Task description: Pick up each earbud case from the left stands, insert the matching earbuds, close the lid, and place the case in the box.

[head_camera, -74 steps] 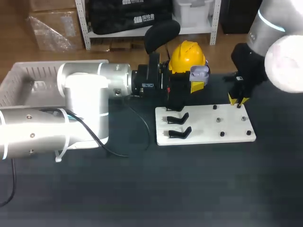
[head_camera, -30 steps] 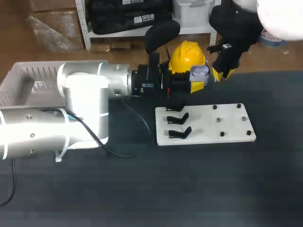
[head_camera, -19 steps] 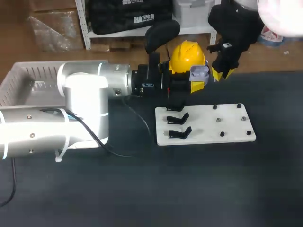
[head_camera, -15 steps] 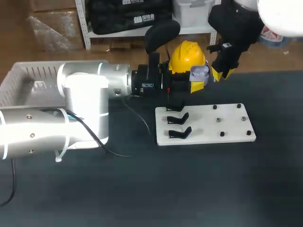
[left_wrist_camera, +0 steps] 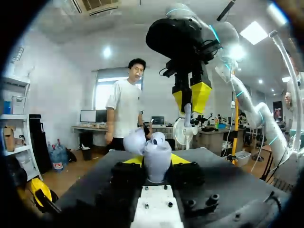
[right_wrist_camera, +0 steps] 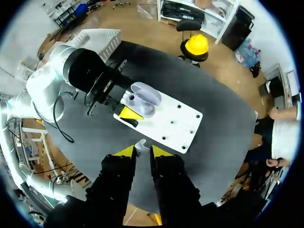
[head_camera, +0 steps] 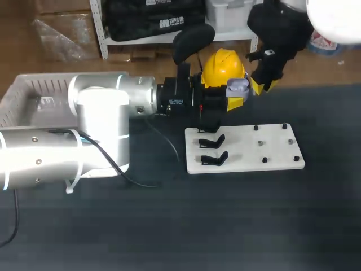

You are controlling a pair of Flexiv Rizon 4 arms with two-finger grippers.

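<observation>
The left jaws pinch one smooth, rounded lilac earbud case [head_camera: 237, 86], lid open, held up over the 12 o'clock edge of the dark bench [head_camera: 169, 226]. At its 3 o'clock the right jaws, nearly closed, pinch one tiny white earbud [right_wrist_camera: 140, 144]. At its 6 o'clock lies a flat white board [head_camera: 242, 152] with four black and two silver pegs [head_camera: 260, 143] and two hooked black stands [head_camera: 213, 141] in plain sight.

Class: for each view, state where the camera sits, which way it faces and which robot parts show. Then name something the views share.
Head view: above and behind, looking down on the table; left arm and right arm show.
Left wrist view: on the left arm, facing across the table; left gripper holds the open case, right gripper above.
Right wrist view: on the right arm, facing down; right gripper pinches an earbud.
Shared: the case is in all three.
</observation>
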